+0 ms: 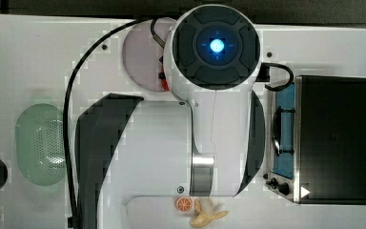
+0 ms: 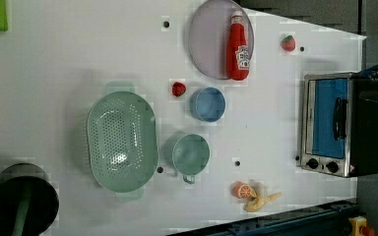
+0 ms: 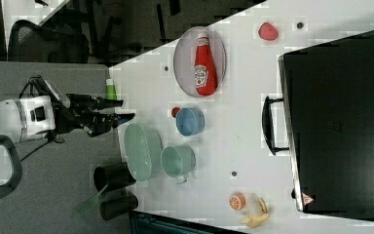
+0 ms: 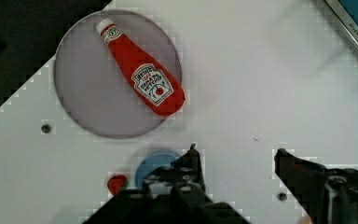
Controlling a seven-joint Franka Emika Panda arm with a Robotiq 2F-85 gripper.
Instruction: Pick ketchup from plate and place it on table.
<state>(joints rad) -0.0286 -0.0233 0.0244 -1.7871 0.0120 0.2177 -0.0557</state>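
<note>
Gripper (image 4: 235, 151) hangs open, apart from Heinz-labelled ketchup (image 4: 142, 74) lying on plate (image 4: 81, 100).

I work in a robot lab dressed up as a kitchen. The surface (image 2: 78, 59) under me is a plain white board with small dark bolt holes (image 2: 166, 23) drilled in it, not a home counter. On it sit play-kitchen props: a toaster oven (image 2: 342, 125), a green colander (image 2: 122, 141), a green cup (image 2: 191, 155), a blue bowl (image 2: 208, 103), toy strawberries (image 2: 178, 89), an orange slice (image 2: 241, 190) and a peeled banana (image 2: 261, 199). Around the surface, the right view shows grey floor, an office chair (image 3: 48, 41) and dark furniture legs, and a black cable (image 1: 69, 129) trails from my arm.
</note>
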